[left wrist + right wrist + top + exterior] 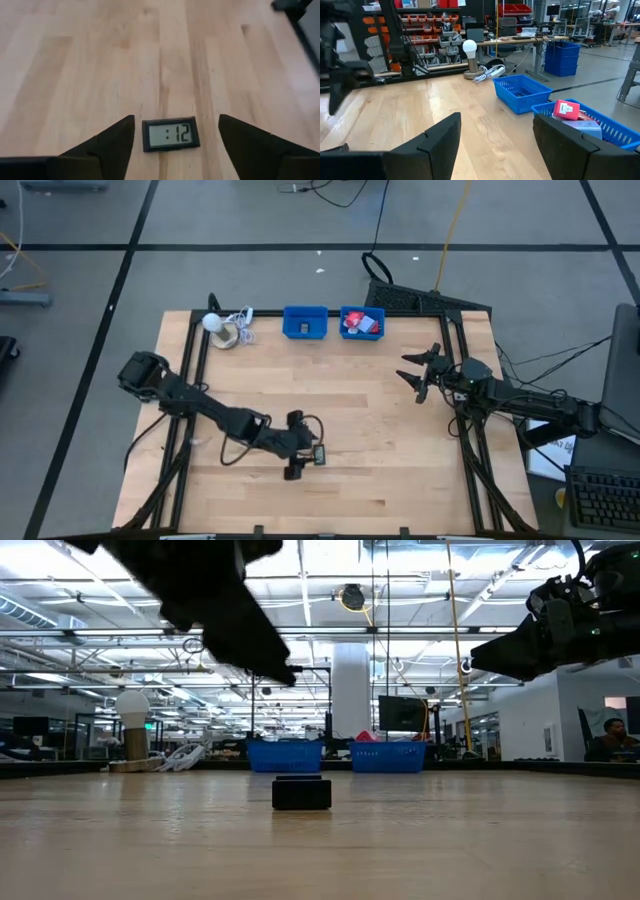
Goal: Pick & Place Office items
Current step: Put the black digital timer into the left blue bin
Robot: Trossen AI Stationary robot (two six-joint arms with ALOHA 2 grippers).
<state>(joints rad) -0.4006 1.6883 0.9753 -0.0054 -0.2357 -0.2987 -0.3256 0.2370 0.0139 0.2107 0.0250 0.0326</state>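
This is a large open robotics lab or workshop hall. The wooden table stands on a grey floor marked with dark lines, and cables trail across that floor. The low view looks into a wide room under a high ceiling with rows of strip lights, exposed beams and a white column, with more workstations and monitors behind. The right wrist view shows shelving with red and orange parts bins, desks with screens and a blue tub. A person sits at the room's far side.
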